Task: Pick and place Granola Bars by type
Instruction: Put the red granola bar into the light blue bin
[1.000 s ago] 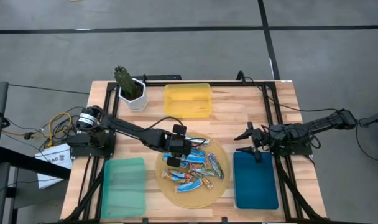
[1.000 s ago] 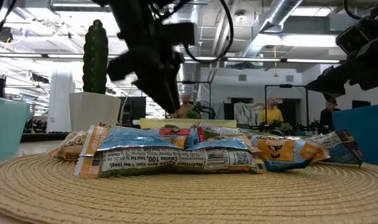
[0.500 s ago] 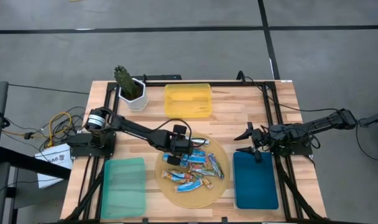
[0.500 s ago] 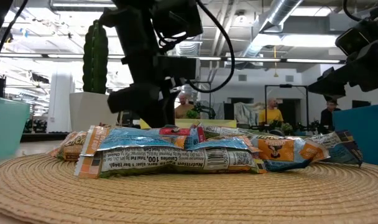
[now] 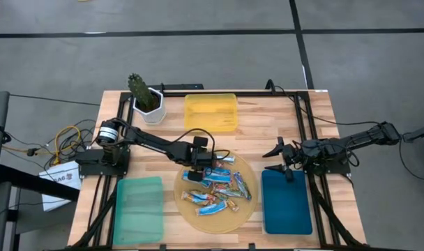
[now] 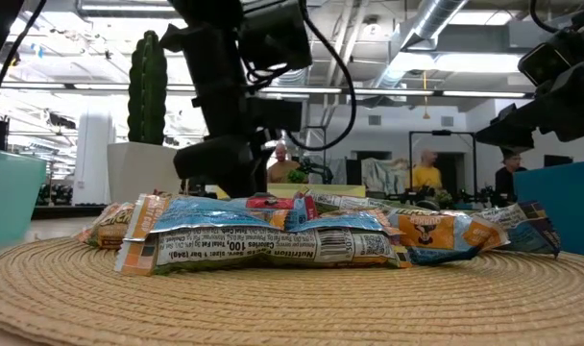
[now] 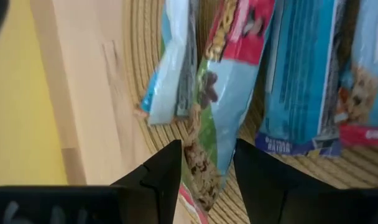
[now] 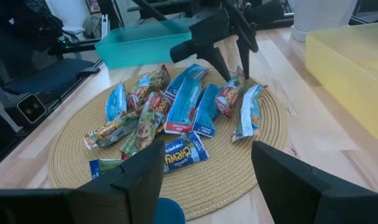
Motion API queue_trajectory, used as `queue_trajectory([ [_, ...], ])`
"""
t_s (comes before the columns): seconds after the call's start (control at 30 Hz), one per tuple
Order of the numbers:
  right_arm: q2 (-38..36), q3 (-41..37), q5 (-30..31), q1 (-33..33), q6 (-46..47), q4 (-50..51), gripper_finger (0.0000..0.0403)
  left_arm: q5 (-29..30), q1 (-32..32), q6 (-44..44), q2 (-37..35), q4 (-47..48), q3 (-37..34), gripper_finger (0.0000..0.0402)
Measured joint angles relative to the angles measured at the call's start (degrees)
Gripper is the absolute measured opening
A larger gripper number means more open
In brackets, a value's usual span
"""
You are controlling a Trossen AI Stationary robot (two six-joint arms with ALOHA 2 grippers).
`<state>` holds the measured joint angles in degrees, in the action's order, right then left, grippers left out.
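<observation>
Our left gripper (image 7: 204, 165) hangs at the mat's (image 5: 243, 213) rim nearest the yellow tray (image 5: 210, 111), jaws parted around the end of one blue-and-red bar (image 7: 229, 93), not clenched. The other bars (image 5: 215, 188) lie heaped on the mat. Our right gripper (image 5: 276, 160) waits released above the blue tray (image 5: 287, 206).

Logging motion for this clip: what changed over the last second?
The left gripper moved toward the far edge of the woven mat and now straddles a granola bar, not closed on it. The pile of bars and right gripper stayed put.
</observation>
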<state>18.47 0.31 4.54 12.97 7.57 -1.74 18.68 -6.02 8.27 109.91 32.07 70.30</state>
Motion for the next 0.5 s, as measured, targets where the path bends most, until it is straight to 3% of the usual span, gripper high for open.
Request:
queue_trajectory([
  [0.37,0.00,0.01,0.00,0.02,0.02,0.02,0.0234,0.00,-0.02,-0.26,0.00,-0.49,-1.75,0.0139],
  [0.5,0.00,0.01,0.00,0.00,0.00,0.02,0.0234,0.00,-0.02,-0.52,0.00,-0.74,-1.75,0.0120],
])
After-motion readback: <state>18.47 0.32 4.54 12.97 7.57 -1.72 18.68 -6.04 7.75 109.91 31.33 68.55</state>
